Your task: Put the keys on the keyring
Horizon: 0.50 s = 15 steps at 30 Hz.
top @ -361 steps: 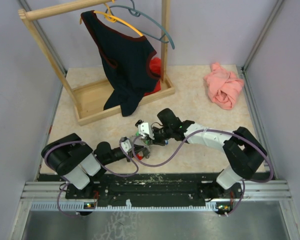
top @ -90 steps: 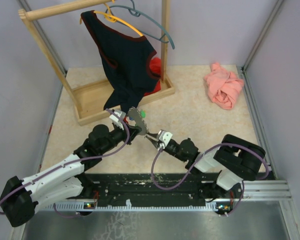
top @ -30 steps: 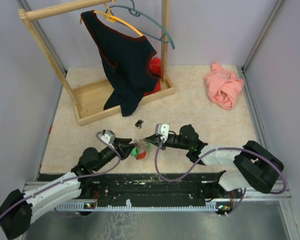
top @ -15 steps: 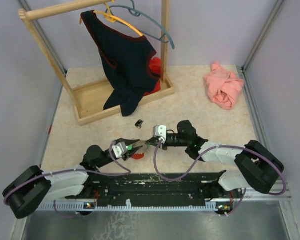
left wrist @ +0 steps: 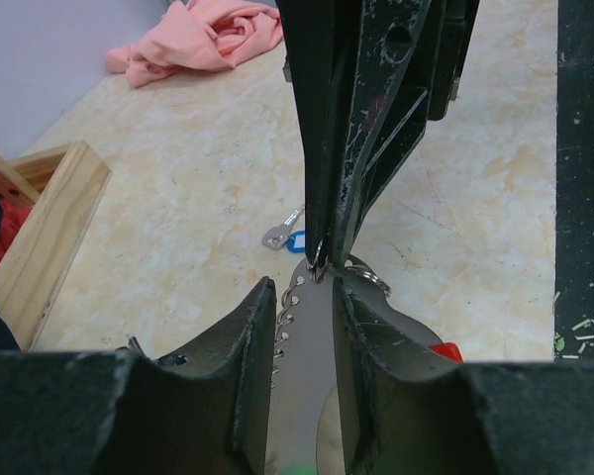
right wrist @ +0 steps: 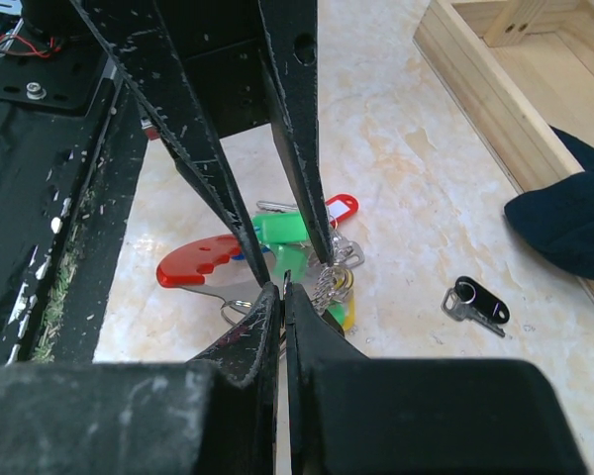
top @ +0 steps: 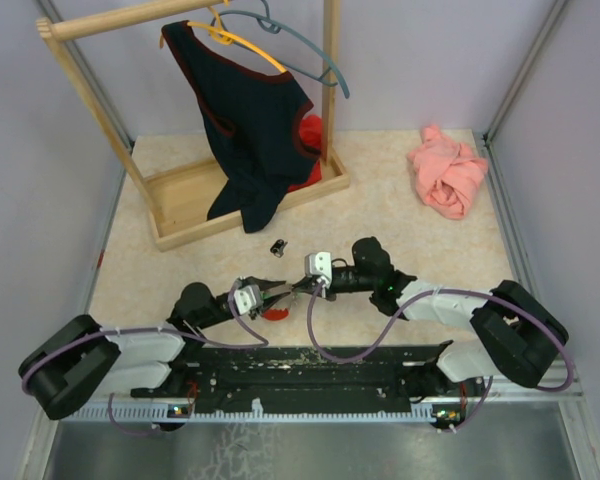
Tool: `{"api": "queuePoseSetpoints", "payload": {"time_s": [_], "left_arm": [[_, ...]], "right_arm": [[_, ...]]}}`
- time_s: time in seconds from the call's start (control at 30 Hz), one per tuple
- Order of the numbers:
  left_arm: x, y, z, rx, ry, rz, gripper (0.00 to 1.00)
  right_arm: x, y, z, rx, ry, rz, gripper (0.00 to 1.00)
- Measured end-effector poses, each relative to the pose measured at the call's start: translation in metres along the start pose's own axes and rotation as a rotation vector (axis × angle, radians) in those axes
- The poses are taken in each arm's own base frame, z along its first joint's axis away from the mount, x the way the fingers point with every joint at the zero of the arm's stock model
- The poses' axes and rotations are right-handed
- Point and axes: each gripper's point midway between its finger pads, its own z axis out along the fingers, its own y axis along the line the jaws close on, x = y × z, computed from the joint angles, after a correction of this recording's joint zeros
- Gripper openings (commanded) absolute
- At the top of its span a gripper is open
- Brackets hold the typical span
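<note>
- Left gripper (left wrist: 302, 297): low over the table (top: 400, 230) near its near edge, left of centre, pointing right. Jaws are part-way apart and straddle a flat silvery metal piece with a row of holes (left wrist: 302, 346). Can't tell whether the pads actually clamp it.
- Right gripper (right wrist: 282, 292): comes in from the right, nose to nose with the left one. Jaws are closed with only a hairline between the fingers. The tips sit right at the top end of the metal piece, where the keyring (right wrist: 334, 280) is. Can't tell if the ring wire is pinched.
- Keys (right wrist: 282, 230): hanging in a bunch directly under and between the two grippers. Green, red and yellow heads are visible, clustered at the ring.
- A red-handled piece (right wrist: 193, 265) is at the near-left of the bunch, touching it.
- One blue-headed key (left wrist: 295, 240) lies flat on the table just past the bunch. Can't tell if it is on the ring.
- One black-headed key (right wrist: 478, 303) lies loose, apart from the bunch, on its far side.
- Far left: wooden rack (top: 185, 205) with a dark garment (top: 250, 120) hanging on it.
- Far right: crumpled pink cloth (top: 448, 170).
</note>
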Motion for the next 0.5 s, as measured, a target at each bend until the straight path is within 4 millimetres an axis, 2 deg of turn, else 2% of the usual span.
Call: {"api": "queuePoseSetpoints", "payload": {"time_s": [0.23, 0.5], "left_arm": [[0.0105, 0.001, -0.0009, 0.01, 0.029, -0.023, 0.29], [0.0056, -0.0042, 0.002, 0.062, 0.008, -0.025, 0.29]], "right_arm": [[-0.0005, 0.0019, 0.0001, -0.012, -0.004, -0.005, 0.0], [-0.0005, 0.0059, 0.0002, -0.04, -0.004, -0.015, 0.0]]}}
